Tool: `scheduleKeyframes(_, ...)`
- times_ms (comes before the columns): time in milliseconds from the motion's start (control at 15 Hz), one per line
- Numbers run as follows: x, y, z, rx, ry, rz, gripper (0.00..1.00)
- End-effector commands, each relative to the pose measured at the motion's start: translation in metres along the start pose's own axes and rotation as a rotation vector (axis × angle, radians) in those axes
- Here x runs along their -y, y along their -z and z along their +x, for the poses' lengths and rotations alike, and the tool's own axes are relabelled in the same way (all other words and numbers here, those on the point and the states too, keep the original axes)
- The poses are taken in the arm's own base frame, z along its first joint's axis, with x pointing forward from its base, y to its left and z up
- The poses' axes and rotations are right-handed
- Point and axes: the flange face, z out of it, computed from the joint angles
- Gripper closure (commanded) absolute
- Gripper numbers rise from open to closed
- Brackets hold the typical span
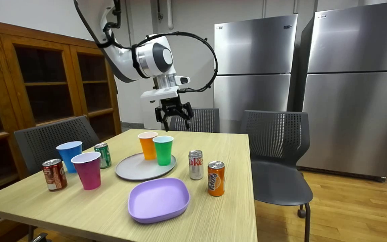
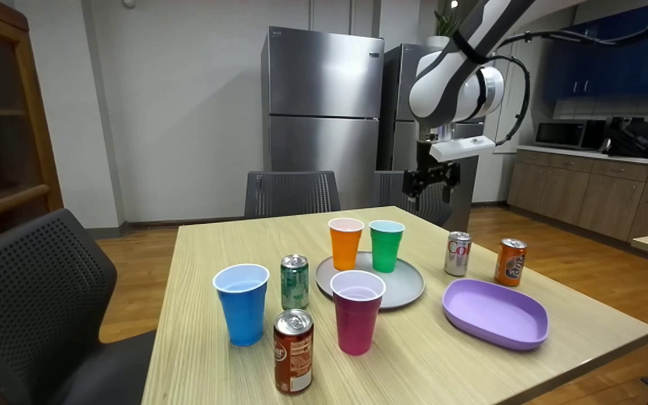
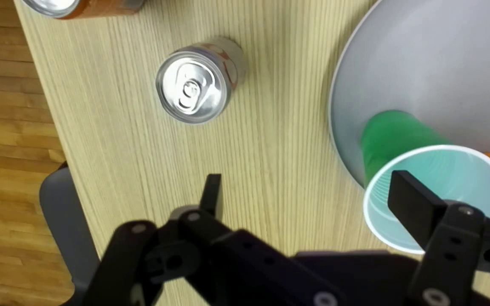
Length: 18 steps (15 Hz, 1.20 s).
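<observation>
Cropped, covered, blurred
In the wrist view, the top edge crops the Fanta can point(image 3: 89, 8), the right edge the gray plate point(image 3: 436, 68); the gripper point(image 3: 306, 187) hides part of the green cup point(image 3: 451, 176). In an exterior view, the green soda can point(image 2: 295, 284) seems too blurred to read.

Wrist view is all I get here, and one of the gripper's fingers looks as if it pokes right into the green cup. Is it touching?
Observer: No. In both exterior views the gripper hangs in the air, apart from the green cup.
Operator: Something peeks out beside it at my picture's right edge. What's that?
Observer: An orange cup, standing upright on the gray plate.
Operator: Any other dish about?
Observer: Yes, both exterior views show a purple plate lying on the table.
</observation>
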Motion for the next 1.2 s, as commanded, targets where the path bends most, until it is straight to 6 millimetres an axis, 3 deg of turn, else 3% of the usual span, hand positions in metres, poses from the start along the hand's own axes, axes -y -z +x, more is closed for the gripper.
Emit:
scheduleKeyframes(0,-0.016,-0.008,-0.020,0.018,-0.043,0.023,0.00)
scheduleKeyframes(533,-0.055,-0.038,-0.031,0.086,-0.159,0.055,0.00)
scheduleKeyframes(1133,-0.066,-0.068,-0.030,0.133,-0.201,0.062,0.00)
